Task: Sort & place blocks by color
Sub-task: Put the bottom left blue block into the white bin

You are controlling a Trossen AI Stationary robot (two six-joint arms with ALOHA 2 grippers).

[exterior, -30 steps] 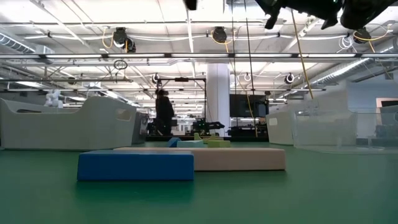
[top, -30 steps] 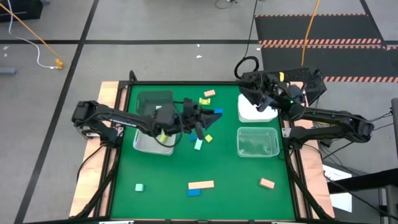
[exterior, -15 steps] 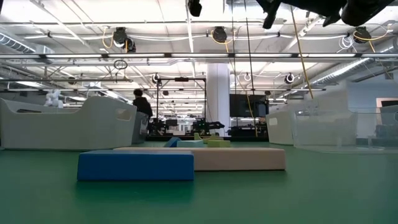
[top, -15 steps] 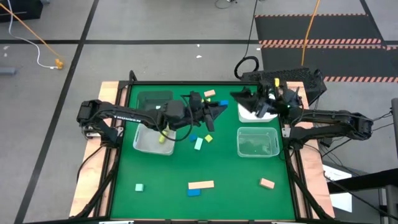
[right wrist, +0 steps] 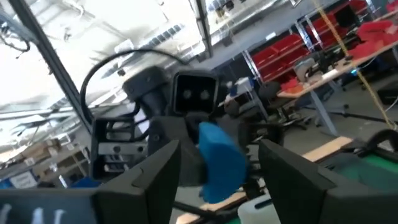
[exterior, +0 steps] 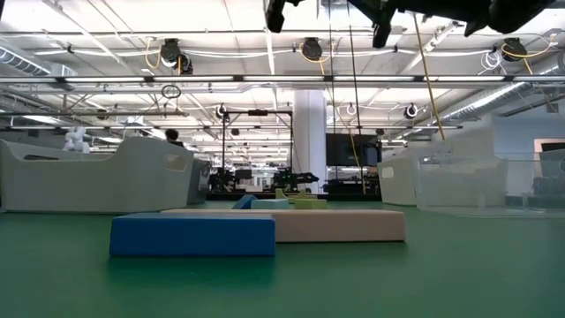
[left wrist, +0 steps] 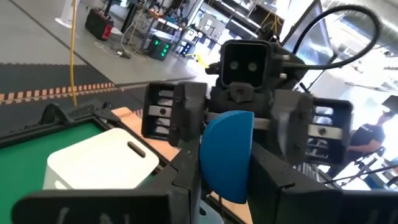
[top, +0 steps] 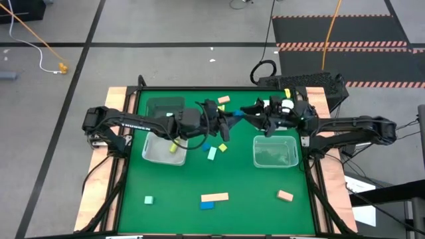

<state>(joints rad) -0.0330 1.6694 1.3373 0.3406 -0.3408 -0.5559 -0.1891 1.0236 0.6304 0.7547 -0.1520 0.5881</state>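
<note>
Right claw point(right wrist: 214, 171): two dark fingers point(right wrist: 152, 177) spread, flanking a blue block point(right wrist: 219, 158). Block gripped by the left claw point(right wrist: 205, 155) facing it, wrist camera above. Behind: workshop with red shelving point(right wrist: 292, 46), desks, green worktop point(right wrist: 367, 165) edge

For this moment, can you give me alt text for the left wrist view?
The left gripper holds a blue block up to the right gripper, which faces it with jaws open either side. A white bin sits on the green table behind.

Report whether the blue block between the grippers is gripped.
Gripped: left gripper clamps the blue block in midair; right gripper flanks it, open.
</note>
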